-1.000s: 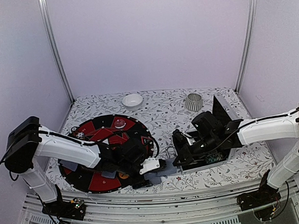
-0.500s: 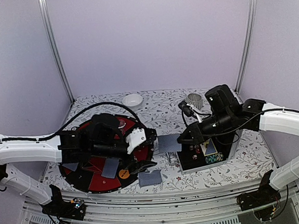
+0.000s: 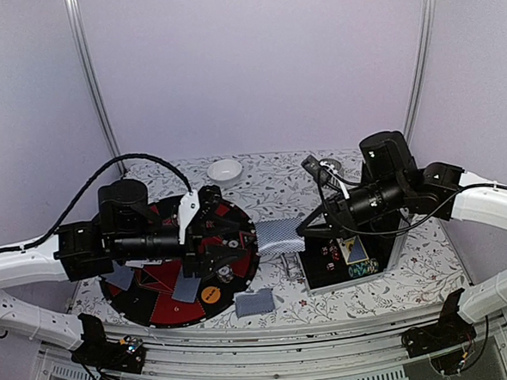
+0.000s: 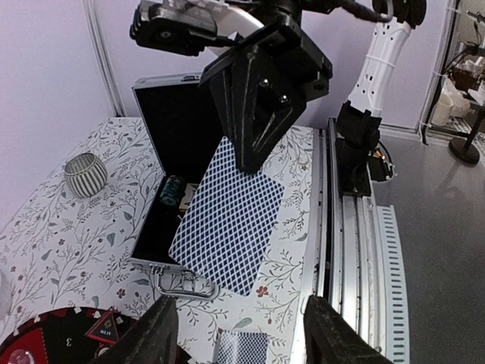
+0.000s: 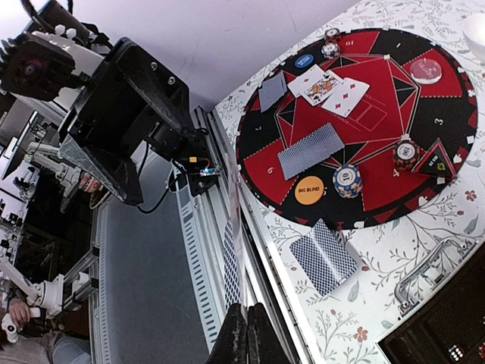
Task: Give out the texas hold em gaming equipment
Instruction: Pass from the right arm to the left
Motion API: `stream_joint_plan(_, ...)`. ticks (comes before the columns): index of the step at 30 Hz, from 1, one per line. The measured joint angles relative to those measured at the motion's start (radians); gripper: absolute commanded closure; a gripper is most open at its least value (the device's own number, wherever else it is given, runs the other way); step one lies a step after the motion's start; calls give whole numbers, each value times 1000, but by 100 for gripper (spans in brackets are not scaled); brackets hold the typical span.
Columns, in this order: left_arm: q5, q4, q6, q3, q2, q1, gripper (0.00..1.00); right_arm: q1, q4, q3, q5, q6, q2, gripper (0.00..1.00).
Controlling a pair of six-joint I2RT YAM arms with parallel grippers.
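While both arms had been bent low over the front of the floral-patterned counter (image 3: 275, 187) a second before, the top view showed them raised and turned toward each other. The right hand (image 3: 303, 230) pinched a grey-blue patterned-back playing card (image 3: 276, 238) in the air between the round black-and-red felt mat (image 3: 149, 310) and the open black case (image 3: 344, 269), and the left hand (image 3: 233, 245) sat just beside the card's free edge. From the left wrist, that card (image 4: 227, 227) hung tilted, gripped at its upper end by the closed right hand (image 4: 246, 163). The left hand (image 4: 242, 337) had its fingers (image 4: 163, 334) apart with nothing between them, below the card and not touching it. From the right wrist, the right hand (image 5: 246, 334) showed its fingers pressed together. Beneath it the mat (image 5: 261, 163) already carried face-down cards, an orange disc (image 5: 309, 189), a striped poker chip (image 5: 347, 180) and a red triangular marker (image 5: 438, 161), with a spare face-down card (image 5: 324, 256) lying on the counter just off the mat's rim. A hand-over looked imminent: the left hand would have to close on the card before the right released it.
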Motion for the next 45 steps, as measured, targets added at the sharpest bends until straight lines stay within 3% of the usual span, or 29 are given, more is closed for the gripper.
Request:
stream_joint_plan(4, -100, -47, 123, -3, -15, -52, 32, 1, -60, 53, -5, -3, 37, 98)
stream_joint_plan(7, -271, 1, 336, -65, -56, -154, 28, 1, -112, 85, -5, -2, 47, 98)
stream_joint_plan(14, -710, 483, 990, -301, 29, -335, 24, 1, -181, 98, -46, 34, 47, 98)
stream_joint_plan(21, -887, 770, 1338, -318, 85, -397, 25, 1, -188, 98, -119, 68, 81, 98)
stream_joint_plan(27, -941, 758, 1440, -317, 108, -438, 29, 1, -194, 98, -164, 77, 113, 98)
stream_joint_plan(33, -948, 609, 1412, -298, 88, -447, 27, 1, -194, 98, -185, 84, 113, 98)
stream_joint_plan(38, -951, 630, 1441, -297, 114, -462, 28, 8, -187, 101, -200, 88, 118, 98)
stream_joint_plan(45, -938, 681, 1477, -296, 175, -466, 45, 32, -179, 121, -220, 88, 150, 98)
